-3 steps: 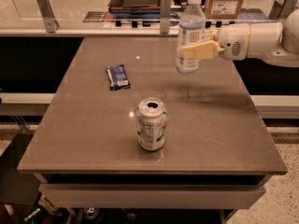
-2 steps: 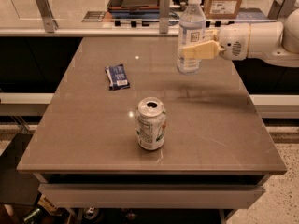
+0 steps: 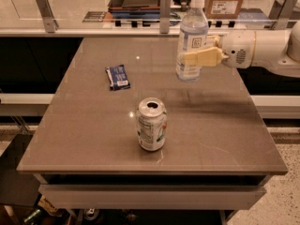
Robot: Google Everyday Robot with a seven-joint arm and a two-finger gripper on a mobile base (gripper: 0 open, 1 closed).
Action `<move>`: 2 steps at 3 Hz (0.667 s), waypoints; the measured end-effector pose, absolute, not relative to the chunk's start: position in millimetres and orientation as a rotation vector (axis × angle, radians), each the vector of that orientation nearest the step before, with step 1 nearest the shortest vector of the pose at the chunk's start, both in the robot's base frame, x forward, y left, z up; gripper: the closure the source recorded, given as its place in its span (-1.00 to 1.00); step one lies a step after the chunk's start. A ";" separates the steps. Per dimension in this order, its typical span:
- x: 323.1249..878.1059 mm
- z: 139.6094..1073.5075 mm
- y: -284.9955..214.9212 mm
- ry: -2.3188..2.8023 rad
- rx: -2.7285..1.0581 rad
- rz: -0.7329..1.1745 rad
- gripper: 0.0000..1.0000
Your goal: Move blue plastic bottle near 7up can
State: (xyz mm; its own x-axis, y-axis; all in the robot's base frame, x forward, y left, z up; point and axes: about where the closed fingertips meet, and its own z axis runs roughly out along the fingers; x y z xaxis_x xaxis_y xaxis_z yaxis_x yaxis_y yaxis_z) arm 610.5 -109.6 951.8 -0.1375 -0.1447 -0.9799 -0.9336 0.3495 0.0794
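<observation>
My cream-yellow fingers (image 3: 204,57), at two o'clock over the grey-brown desk (image 3: 84,125), grip the white-capped blue plastic bottle (image 3: 190,36). The 7up can (image 3: 151,125) is silver-white, green-marked; the snack packet (image 3: 117,77) dark blue.

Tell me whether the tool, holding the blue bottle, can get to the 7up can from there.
Probably yes. The tool is shut on the upright blue plastic bottle over the table, far right, and nothing stands between it and the 7up can; the snack packet lies off to the side.

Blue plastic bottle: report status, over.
Gripper shut on blue plastic bottle, far half of table. Bottle upright, apart from 7up can at front centre. Snack packet left, clear of path.
</observation>
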 end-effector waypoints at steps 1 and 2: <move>586.3 953.0 -106.3 1.540 -1.036 0.979 1.00; 560.1 947.8 -99.0 1.522 -1.079 1.031 1.00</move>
